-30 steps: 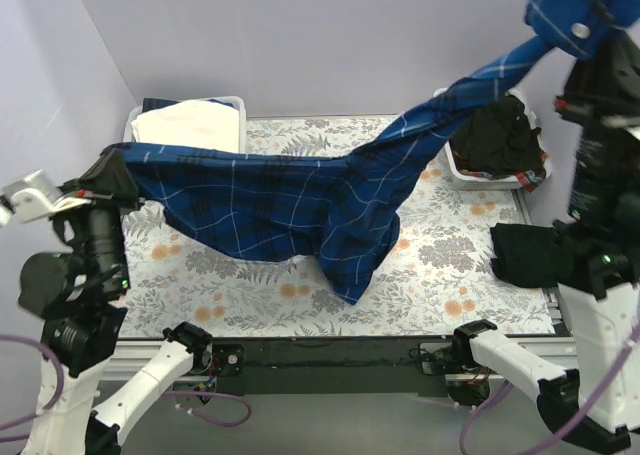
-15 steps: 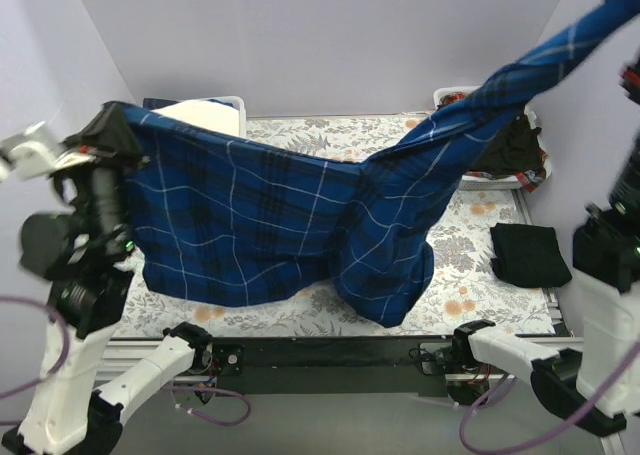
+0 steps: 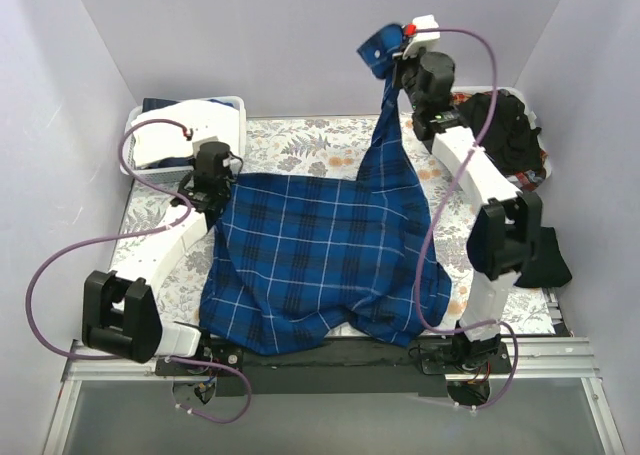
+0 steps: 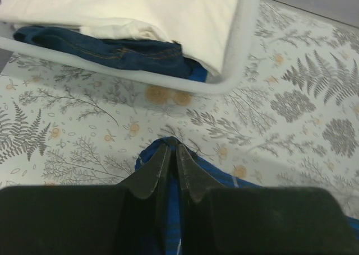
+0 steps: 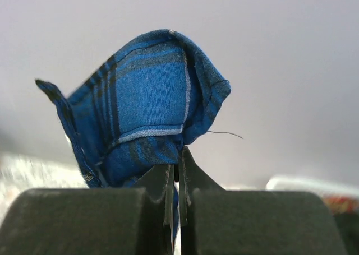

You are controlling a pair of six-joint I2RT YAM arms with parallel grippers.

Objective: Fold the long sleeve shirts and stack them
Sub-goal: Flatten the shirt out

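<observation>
The royal-blue plaid shirt (image 3: pixel 320 255) lies spread over the middle of the floral table, its near hem bunched at the front edge. My left gripper (image 3: pixel 207 193) is shut on the shirt's far left corner, low over the table; the left wrist view shows blue cloth (image 4: pixel 224 175) pinched in my gripper (image 4: pixel 171 147). My right gripper (image 3: pixel 396 63) is shut on a sleeve end, held high at the back centre, and a strip of cloth hangs down from it. The right wrist view shows the cuff (image 5: pixel 151 92) above my gripper (image 5: pixel 176 161). A folded black shirt (image 3: pixel 548 263) lies at the right edge, partly behind my right arm.
A white basket (image 3: pixel 232 103) at the back left holds white cloth (image 4: pixel 140 8) over denim (image 4: pixel 129 52); its rim (image 4: pixel 235 59) is just beyond my left gripper. A second basket (image 3: pixel 462 177) at the back right holds dark clothes (image 3: pixel 498 135). Purple walls close in the back and sides.
Both arms have swung from high and near to out over the table. The plaid shirt, stretched in the air before, now lies on the table, with only the right sleeve and the far left corner still lifted.
</observation>
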